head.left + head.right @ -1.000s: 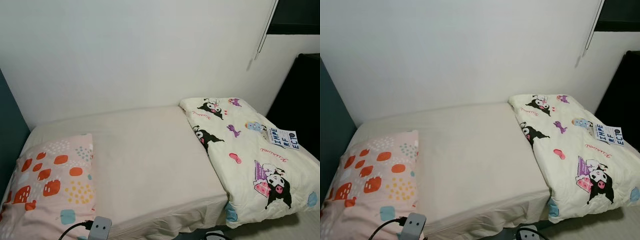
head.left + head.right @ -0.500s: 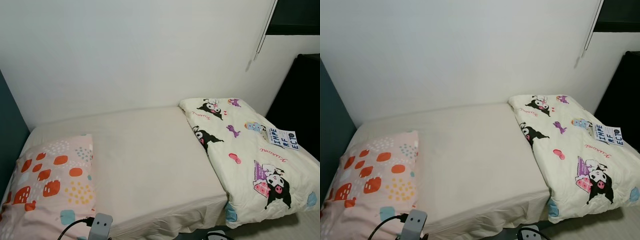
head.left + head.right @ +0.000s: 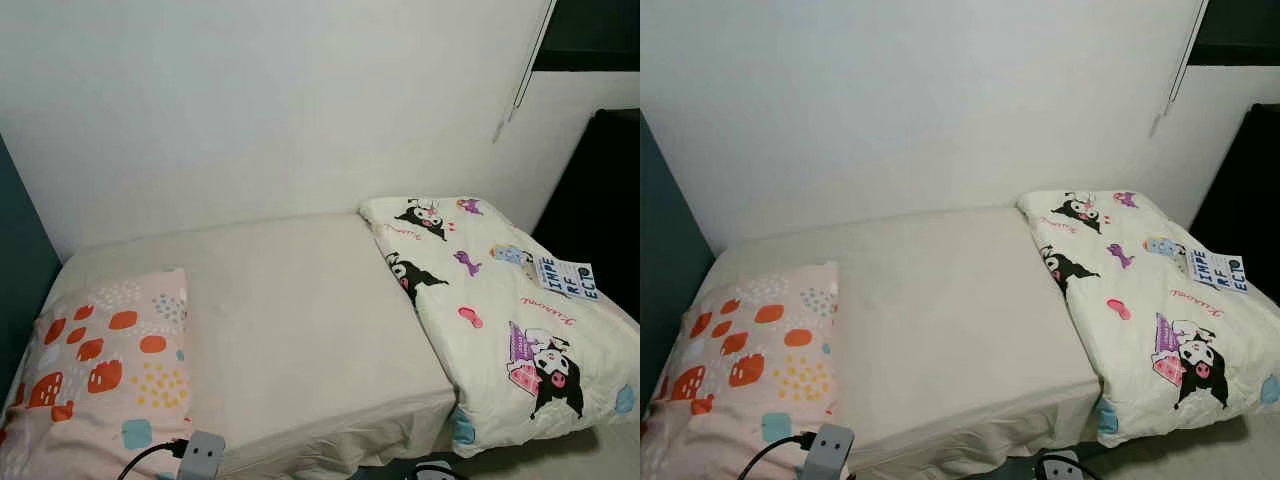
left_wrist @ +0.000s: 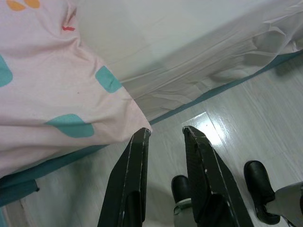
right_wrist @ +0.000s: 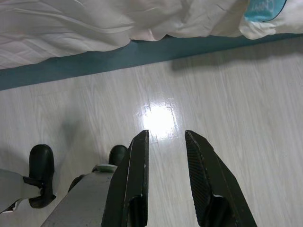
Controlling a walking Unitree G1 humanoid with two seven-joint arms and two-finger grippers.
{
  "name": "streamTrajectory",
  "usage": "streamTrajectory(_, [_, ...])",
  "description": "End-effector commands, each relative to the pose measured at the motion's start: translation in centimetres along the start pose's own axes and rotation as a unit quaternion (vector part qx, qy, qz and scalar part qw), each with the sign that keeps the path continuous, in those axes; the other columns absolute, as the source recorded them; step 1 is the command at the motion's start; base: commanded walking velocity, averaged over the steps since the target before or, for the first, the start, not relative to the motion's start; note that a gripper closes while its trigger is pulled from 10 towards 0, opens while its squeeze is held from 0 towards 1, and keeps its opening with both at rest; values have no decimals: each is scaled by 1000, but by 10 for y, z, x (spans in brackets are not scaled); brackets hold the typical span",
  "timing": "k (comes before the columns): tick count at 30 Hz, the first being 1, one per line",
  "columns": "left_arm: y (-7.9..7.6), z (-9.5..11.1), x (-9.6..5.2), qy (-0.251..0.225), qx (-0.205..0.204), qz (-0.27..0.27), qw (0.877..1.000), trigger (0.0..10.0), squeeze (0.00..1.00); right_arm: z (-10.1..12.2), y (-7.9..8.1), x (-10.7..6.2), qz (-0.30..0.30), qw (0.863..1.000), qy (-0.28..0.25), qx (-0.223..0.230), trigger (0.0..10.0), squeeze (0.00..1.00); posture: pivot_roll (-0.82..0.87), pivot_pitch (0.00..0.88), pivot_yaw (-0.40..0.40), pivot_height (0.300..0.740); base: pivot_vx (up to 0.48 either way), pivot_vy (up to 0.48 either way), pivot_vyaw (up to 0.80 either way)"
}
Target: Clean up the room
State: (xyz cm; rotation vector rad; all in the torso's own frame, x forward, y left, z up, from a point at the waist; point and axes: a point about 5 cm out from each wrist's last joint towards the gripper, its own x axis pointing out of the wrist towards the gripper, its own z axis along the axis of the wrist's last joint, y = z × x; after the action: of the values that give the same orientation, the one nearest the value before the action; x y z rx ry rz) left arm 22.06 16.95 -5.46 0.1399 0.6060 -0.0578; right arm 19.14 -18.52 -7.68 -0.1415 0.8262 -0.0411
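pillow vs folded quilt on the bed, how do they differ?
The pillow is pink with orange, yellow and teal shapes; the quilt is cream with black cartoon characters. The pillow lies at the bed's left end, the quilt at the right end, overhanging the edge. The quilt is larger. Both rest on the plain sheet.

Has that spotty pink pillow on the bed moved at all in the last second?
No. The pink pillow lies at the same end of the mattress, just as far from the cartoon quilt; only the camera shifted slightly.

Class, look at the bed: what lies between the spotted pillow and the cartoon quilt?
Only bare cream sheet lies between the pillow and the quilt, in both eye views.
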Motion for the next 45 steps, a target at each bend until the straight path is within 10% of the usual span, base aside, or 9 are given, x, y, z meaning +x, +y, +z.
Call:
streamTrajectory(1, [-4,-3,-1,11,0,-9,1000,10000,0,-2,0,0,0,1000,7,0,10000,0,-10,45,-40,740,0,0,0])
streamTrajectory(45, [-2,-11,-5,16,-4,-2,1000,10000,0,1,3,0,7,1000,1,-4,10000,0,-4,67,-44,740,0,0,0])
